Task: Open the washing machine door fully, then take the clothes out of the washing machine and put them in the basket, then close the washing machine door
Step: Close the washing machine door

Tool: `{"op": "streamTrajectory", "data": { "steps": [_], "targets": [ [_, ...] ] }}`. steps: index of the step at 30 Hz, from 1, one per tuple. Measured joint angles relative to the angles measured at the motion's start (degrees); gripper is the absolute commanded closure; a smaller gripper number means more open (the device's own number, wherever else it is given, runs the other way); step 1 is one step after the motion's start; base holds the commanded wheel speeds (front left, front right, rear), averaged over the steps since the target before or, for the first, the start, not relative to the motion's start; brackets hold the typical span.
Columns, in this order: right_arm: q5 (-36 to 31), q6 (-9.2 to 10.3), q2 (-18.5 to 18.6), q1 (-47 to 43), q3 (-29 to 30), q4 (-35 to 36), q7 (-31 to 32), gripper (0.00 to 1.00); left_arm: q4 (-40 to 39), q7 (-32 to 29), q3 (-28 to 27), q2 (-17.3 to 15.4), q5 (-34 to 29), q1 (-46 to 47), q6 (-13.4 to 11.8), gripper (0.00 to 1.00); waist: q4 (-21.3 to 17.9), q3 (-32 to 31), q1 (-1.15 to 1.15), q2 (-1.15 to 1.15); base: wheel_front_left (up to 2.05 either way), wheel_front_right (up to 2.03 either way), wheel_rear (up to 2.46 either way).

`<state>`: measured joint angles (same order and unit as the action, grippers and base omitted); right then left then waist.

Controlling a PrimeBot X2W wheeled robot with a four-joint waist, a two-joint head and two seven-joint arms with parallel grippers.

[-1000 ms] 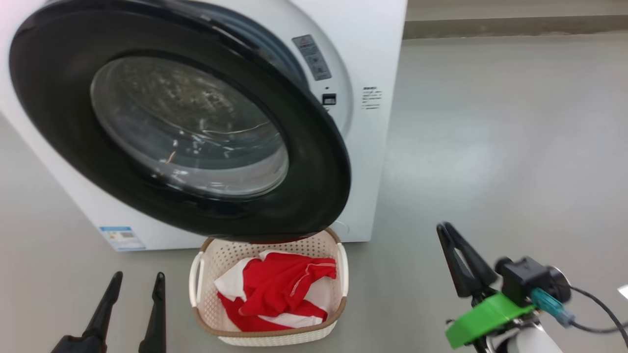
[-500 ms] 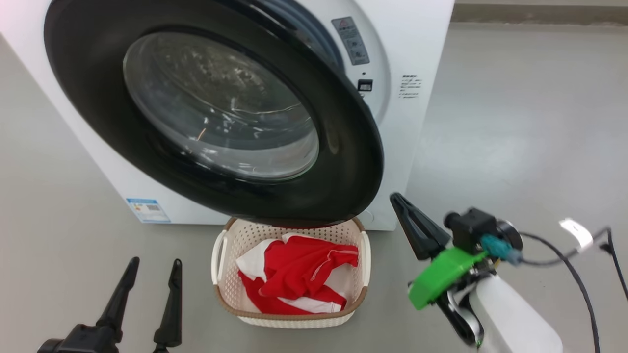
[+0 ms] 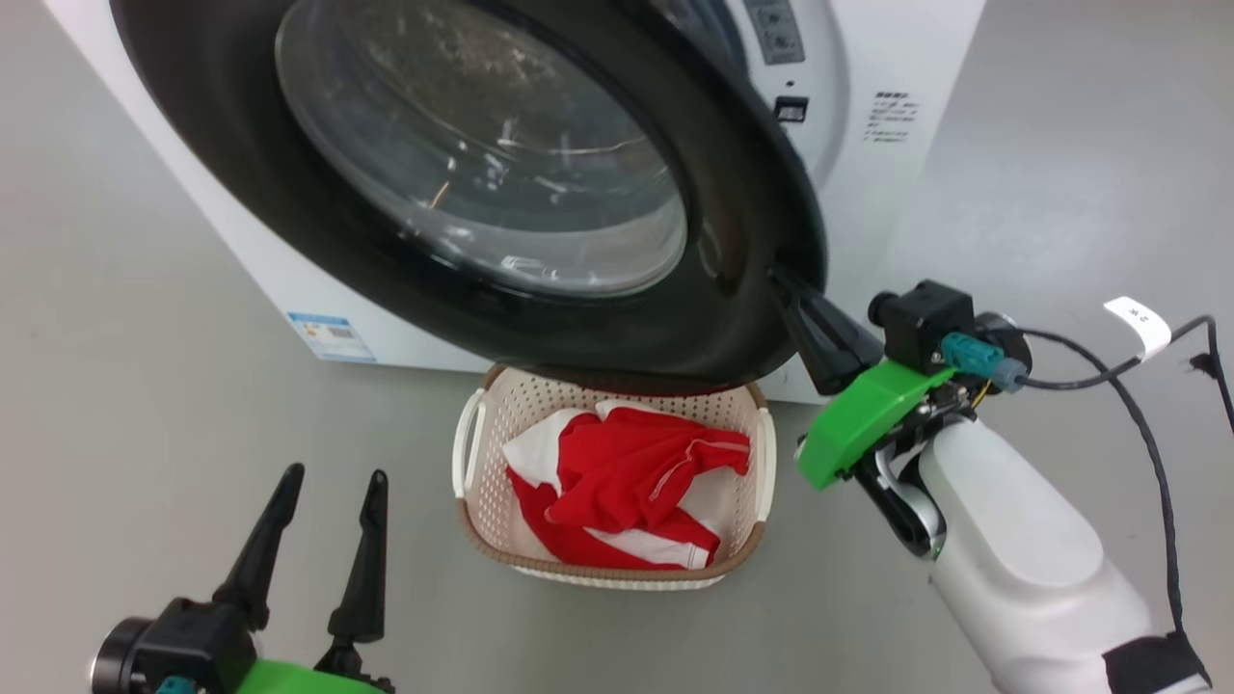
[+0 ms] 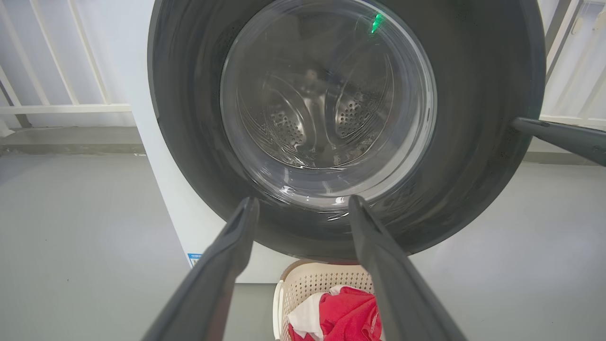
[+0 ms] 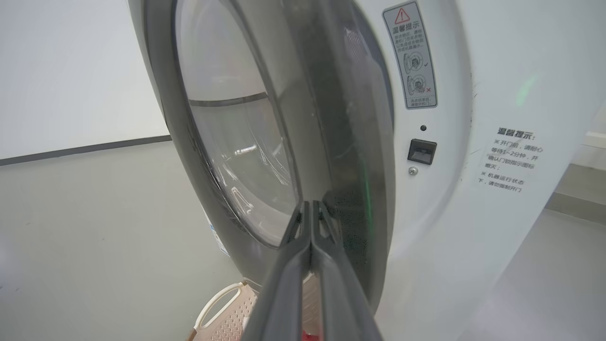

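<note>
Right gripper, fingers pressed together, touches the big round black-rimmed glass door at its edge, likely to push it shut; bright red clothes lie in the cream plastic basket below; left gripper hangs spread.

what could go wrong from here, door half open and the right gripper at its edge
1. The shut right gripper meets the washing machine door with thin tips at its glossy curved edge. They may slip off instead of pushing it.
2. The basket holding the clothes sits just under the door's lower rim. A swinging door might brush it, though the gap is hard to judge.
</note>
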<state>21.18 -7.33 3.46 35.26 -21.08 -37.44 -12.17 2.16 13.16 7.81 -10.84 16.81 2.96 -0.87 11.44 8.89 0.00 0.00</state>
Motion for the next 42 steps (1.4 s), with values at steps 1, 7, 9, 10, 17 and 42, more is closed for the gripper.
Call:
{"op": "streamTrajectory", "data": {
  "steps": [1,7,9,10,17,42],
  "targets": [
    [0.0,-0.02,0.0,0.8,0.0,-0.5,-0.2,1.00,0.2,0.0,0.1,0.1,0.0,0.5,0.3,0.00,0.3,0.5,0.00,0.00,0.00,0.00,0.00],
    [0.0,-0.04,0.0,4.6,0.3,-2.8,-1.4,1.00,0.8,0.1,0.8,0.5,0.0,2.3,0.8,0.00,2.1,3.1,0.00,0.00,0.00,0.00,0.00],
    [0.0,-0.04,0.0,5.8,0.6,-3.4,-1.5,1.00,1.0,0.2,1.0,0.5,0.0,2.5,0.9,0.00,2.6,3.8,0.00,0.00,0.00,0.00,0.00],
    [0.0,-0.04,0.1,6.3,0.8,-3.6,-1.5,1.00,1.2,0.2,1.1,0.5,0.0,2.9,0.9,0.00,2.9,4.1,0.00,0.00,0.00,0.00,0.00],
    [0.6,-0.05,0.1,8.9,3.2,-4.7,-2.0,1.00,1.9,0.6,1.7,0.5,-0.2,4.4,1.0,0.00,3.9,5.4,0.00,0.00,0.00,0.00,0.00],
    [0.5,-0.89,-0.6,19.1,9.3,-5.8,-2.4,1.00,3.6,1.1,2.7,1.5,-0.2,9.0,1.9,0.00,4.3,11.6,0.00,0.00,0.00,0.00,0.00]
  ]
}}
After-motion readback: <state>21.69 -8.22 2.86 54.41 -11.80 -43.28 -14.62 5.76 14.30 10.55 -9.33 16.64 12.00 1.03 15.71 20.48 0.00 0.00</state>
